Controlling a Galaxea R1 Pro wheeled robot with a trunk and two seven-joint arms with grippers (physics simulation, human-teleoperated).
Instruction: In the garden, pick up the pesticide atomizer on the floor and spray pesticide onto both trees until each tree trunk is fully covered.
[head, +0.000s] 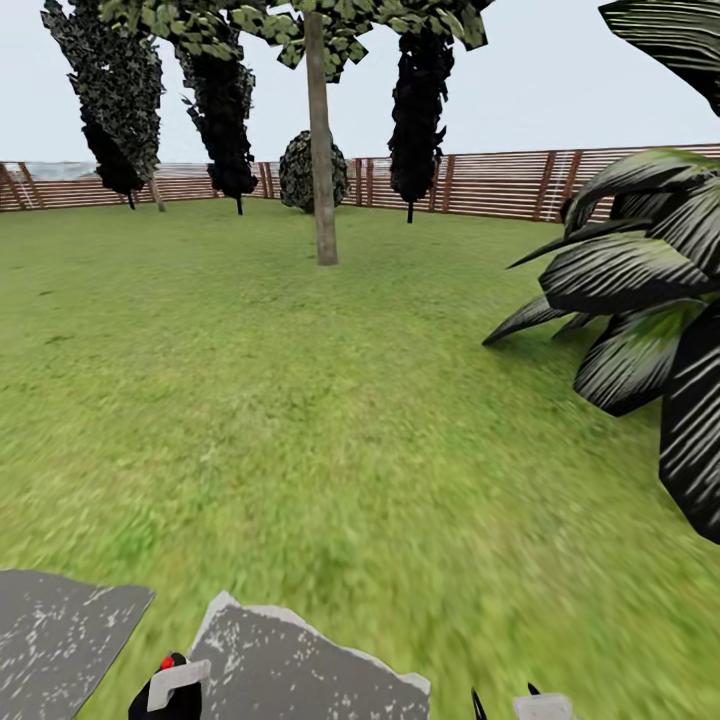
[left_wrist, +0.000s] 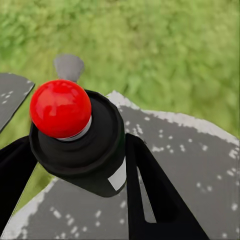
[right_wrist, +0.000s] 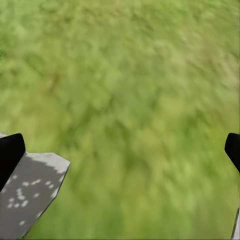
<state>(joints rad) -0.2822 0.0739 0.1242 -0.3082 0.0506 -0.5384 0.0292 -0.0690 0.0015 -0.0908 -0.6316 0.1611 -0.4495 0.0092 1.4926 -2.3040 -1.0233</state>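
Note:
The pesticide atomizer (left_wrist: 75, 150) is a black body with a round red cap (left_wrist: 60, 107). My left gripper (left_wrist: 80, 175) is shut on it, one black finger on each side. In the head view its red tip (head: 168, 663) shows at the bottom left edge, in the left gripper (head: 165, 695), above grey paving. My right gripper (head: 510, 706) sits at the bottom edge and is open, with its fingertips (right_wrist: 10, 155) wide apart over grass. One tree (head: 320, 30) stands far ahead across the lawn. Its straight bare tree trunk (head: 322, 170) is grey-brown.
Grey speckled paving slabs (head: 300, 670) lie under the grippers. A large striped palm (head: 650, 300) crowds the right side. Dark column conifers (head: 420, 110) and a round bush (head: 300, 172) stand by the brown slat fence (head: 480, 185). Open lawn (head: 300, 400) stretches to the tree.

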